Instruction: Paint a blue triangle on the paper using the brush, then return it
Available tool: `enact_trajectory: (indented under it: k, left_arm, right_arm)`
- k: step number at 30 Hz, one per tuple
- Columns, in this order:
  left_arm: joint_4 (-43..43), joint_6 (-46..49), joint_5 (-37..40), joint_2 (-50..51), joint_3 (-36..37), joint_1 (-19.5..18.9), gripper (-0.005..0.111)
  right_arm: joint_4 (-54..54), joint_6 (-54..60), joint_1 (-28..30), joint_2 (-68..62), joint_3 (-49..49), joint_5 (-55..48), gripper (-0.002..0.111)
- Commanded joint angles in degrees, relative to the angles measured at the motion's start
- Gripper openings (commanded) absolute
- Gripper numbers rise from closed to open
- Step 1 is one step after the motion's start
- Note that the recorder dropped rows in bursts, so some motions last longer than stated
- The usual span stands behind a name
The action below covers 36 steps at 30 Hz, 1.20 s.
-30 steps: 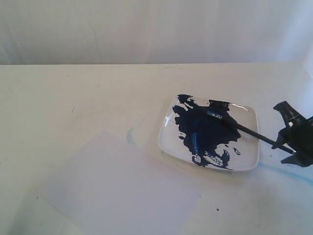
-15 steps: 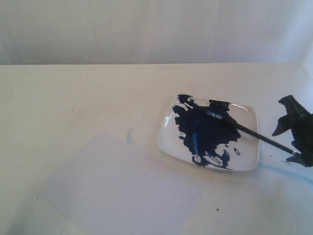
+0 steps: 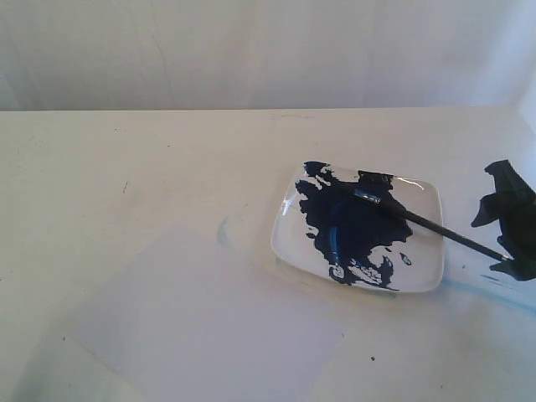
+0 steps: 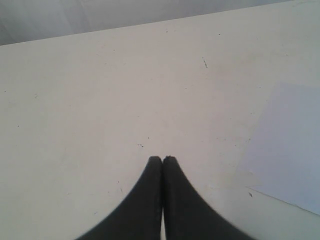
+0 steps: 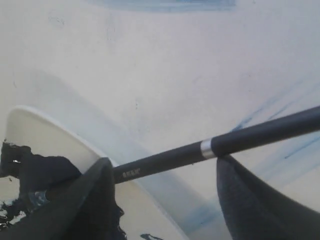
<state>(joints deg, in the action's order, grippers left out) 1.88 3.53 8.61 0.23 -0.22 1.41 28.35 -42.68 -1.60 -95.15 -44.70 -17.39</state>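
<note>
Left gripper hangs over bare surface, jaws pressed together, holding nothing. The paper is blank, no triangle yet. The brush lies with its bristles in the blue paint on the plate. Its handle runs rightward over the rim, right between the right gripper's wide-apart jaws. Right arm's way nearer, so I'd clamp with that one.

Your right gripper, sliced off by the exterior view's right edge, brush bristles lost to you in dark paint on the plate, handle lettering too small for you to read, paper cropped at the bottom edge
</note>
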Motion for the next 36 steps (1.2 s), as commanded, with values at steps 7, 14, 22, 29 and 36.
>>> enact_trajectory:
  k: [7,14,22,29,36]
  left_arm:
    - [0.21,-0.04,-0.09,-0.23,0.22,-0.15,0.000]
    - [0.21,-0.04,-0.09,-0.23,0.22,-0.15,0.000]
    - [0.21,-0.04,-0.09,-0.23,0.22,-0.15,0.000]
    - [0.21,-0.04,-0.09,-0.23,0.22,-0.15,0.000]
    - [0.21,-0.04,-0.09,-0.23,0.22,-0.15,0.000]
  right_arm:
    - [0.09,-1.39,0.58,-1.53,-0.03,2.80,0.057]
    - [0.30,-2.59,0.58,-3.58,-0.03,4.19,0.057]
    - [0.46,-4.03,0.47,-4.38,-0.03,7.81,0.057]
    - [0.46,-5.46,0.47,-4.38,-0.03,9.57,0.057]
    - [0.56,-7.11,-0.05,-4.38,-0.03,10.32,0.057]
